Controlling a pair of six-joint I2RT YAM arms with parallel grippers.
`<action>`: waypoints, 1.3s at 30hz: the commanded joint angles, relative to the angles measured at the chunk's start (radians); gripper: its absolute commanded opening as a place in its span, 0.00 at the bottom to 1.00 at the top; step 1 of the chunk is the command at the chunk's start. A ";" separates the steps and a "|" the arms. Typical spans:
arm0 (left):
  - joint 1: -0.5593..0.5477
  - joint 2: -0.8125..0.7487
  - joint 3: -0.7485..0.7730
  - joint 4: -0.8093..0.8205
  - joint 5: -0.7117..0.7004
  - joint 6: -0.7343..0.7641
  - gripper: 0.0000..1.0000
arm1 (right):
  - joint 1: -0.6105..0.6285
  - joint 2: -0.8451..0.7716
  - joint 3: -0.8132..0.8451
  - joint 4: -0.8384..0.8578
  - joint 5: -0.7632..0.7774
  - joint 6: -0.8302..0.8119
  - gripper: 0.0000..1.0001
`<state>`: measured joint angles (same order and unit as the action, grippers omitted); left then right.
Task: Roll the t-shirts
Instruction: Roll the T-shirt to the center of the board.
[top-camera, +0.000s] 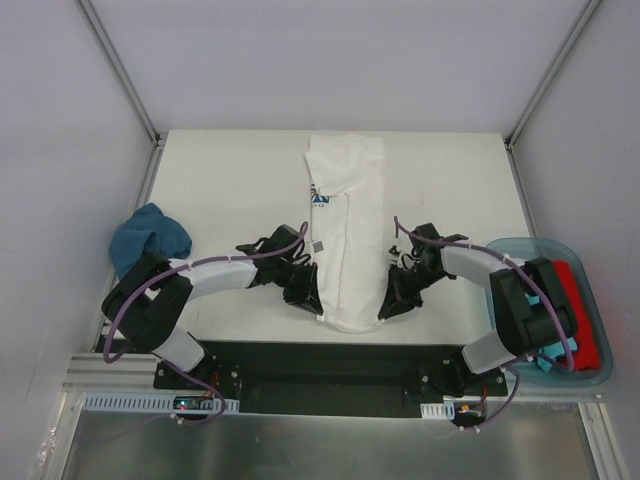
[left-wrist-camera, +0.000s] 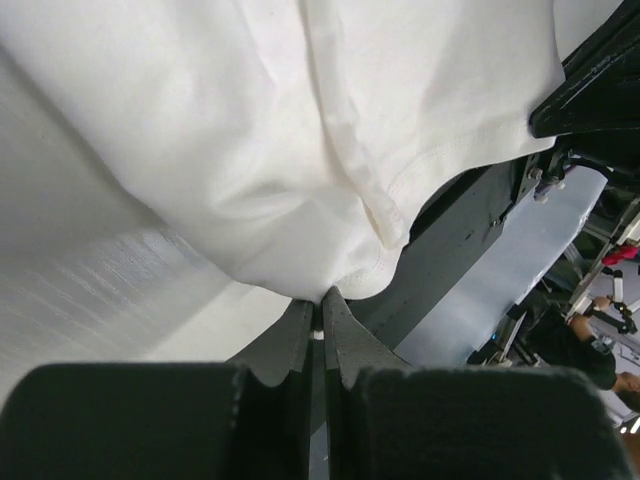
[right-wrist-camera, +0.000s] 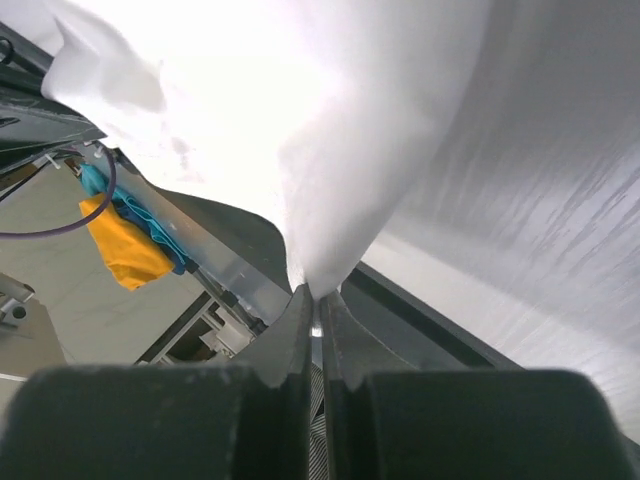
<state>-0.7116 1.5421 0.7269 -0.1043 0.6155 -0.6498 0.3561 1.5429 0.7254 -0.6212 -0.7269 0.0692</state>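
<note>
Fingers (left-wrist-camera: 295, 345) of left gripper (left-wrist-camera: 317, 300) are pressed together, pinching the near hem of the white t-shirt (left-wrist-camera: 300, 130); the stitched hem edge bunches right at the tips and the cloth spreads away above them. Right gripper (right-wrist-camera: 315, 295) does the same on its side: its fingers (right-wrist-camera: 290, 340) are closed tight on the shirt's edge, and the fabric is pulled into a narrow peak where it enters the tips. From the top view, the white t-shirt is folded into a long narrow strip that runs from the far edge of the table (top-camera: 230, 190) toward the arms, roughly centred. Its blue print (top-camera: 318, 198) peeks out on the left side near the far end. Both grippers sit at the strip's near end, left one on the left corner and right one on the right corner, with the rounded near hem between them. A blue-teal t-shirt (top-camera: 150, 240) lies crumpled at the table's left edge, well apart from the white one. At the right edge stands a clear plastic bin (top-camera: 530, 245) holding a red t-shirt (top-camera: 580, 310) with some turquoise cloth (top-camera: 545, 365) beside it; the right arm partly covers the bin.
</note>
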 joint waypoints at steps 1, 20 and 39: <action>0.012 -0.043 0.043 -0.060 -0.023 0.053 0.00 | -0.008 -0.075 0.043 -0.064 -0.028 -0.011 0.01; 0.096 0.003 0.215 -0.181 -0.164 0.139 0.00 | -0.089 0.052 0.210 -0.025 0.000 -0.031 0.01; 0.141 0.101 0.307 -0.222 -0.252 0.174 0.00 | -0.109 0.235 0.365 0.005 0.034 -0.058 0.01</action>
<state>-0.5869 1.6459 0.9955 -0.2932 0.4072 -0.4984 0.2523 1.7588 1.0458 -0.6243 -0.6971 0.0212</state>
